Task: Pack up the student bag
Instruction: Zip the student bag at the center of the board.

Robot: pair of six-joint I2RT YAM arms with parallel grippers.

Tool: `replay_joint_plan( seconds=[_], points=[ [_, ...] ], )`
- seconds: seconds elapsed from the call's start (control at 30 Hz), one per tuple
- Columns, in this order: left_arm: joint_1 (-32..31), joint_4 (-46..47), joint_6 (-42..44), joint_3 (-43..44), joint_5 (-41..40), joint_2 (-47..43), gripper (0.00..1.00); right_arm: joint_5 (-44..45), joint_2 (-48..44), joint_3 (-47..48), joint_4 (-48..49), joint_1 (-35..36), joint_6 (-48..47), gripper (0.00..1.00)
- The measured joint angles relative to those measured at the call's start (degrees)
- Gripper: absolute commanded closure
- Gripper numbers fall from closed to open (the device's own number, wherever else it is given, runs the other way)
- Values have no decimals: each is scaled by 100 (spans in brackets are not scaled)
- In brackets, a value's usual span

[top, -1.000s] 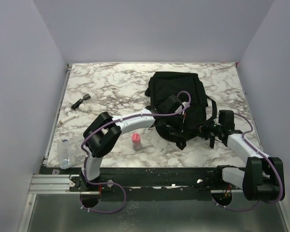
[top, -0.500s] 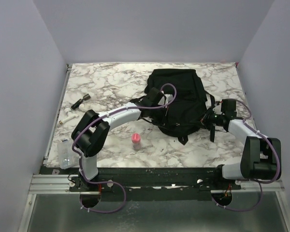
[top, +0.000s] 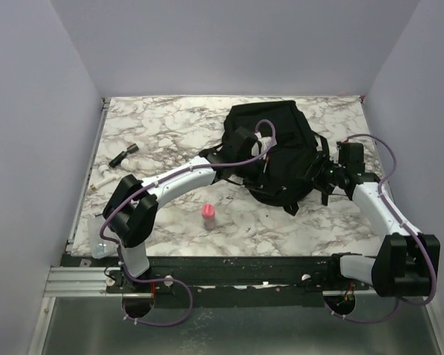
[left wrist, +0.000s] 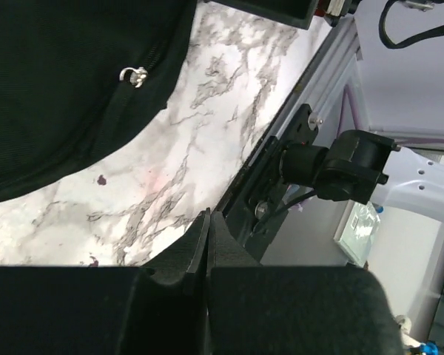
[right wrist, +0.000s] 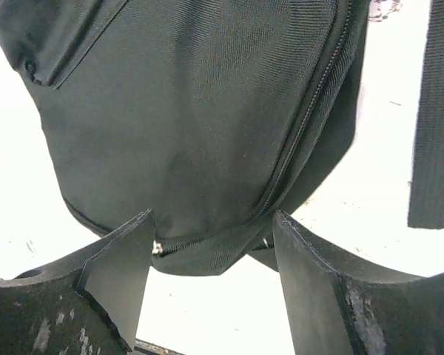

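Top external view: the student bag (top: 281, 140) lies on the marble table (top: 170, 126), right of centre toward the far edge. The left gripper (top: 260, 161) is over the bag's near-left part. The right gripper (top: 320, 174) is at its near-right edge. Against the black fabric, neither gripper's jaw state can be read here. A small pink bottle (top: 209, 215) stands near the bag's front-left, apart from it. A dark cylindrical item (top: 123, 155) lies well apart on the left.

Left wrist view: the left gripper (left wrist: 209, 216) is clenched, its fingers (left wrist: 170, 259) pressed together with nothing between them. The bag (left wrist: 59, 89) fills the upper left, with a metal zip pull (left wrist: 133, 74) showing.

Right wrist view: the right gripper (right wrist: 213, 222) is released, its fingers (right wrist: 118, 274) spread to either side of the bag's (right wrist: 207, 111) rounded end. A black strap (right wrist: 435, 111) lies beside it.
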Motion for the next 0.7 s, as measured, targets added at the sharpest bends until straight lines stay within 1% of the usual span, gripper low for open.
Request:
replay_joint_plan(
  seconds=[0.07,0.13,0.2,0.27,0.37,0.47,0.53,0.6,0.7],
  points=[
    [-90,87,-63,2,9,2,55,109,-293,2,-175,-2,-35,31],
    [-105,393,-195,-238,-4,-37,41,109,-468,-4,-295,-9,-24,31],
    [-39,619,-426,-745,-85,-166,31,55,-595,-59,-313,-9,42,31],
    [63,817,-675,-1134,-144,-247,24,-76,-691,-160,-330,-9,162,31],
    [337,1283,-1174,-1744,-190,-387,22,-216,-662,-232,-407,-2,391,31],
    [658,1744,-1803,-2044,-229,-382,26,-245,-555,-232,-442,0,601,34],
    [824,1967,-2090,-2031,-256,-295,30,-260,-461,-229,-446,0,841,38],
    [903,2149,-2343,-1856,-247,-83,36,-214,-328,-188,-549,70,1097,39],
    [933,2389,-2577,-1488,-245,378,49,7,-57,59,-870,286,1405,43]
  ],
)
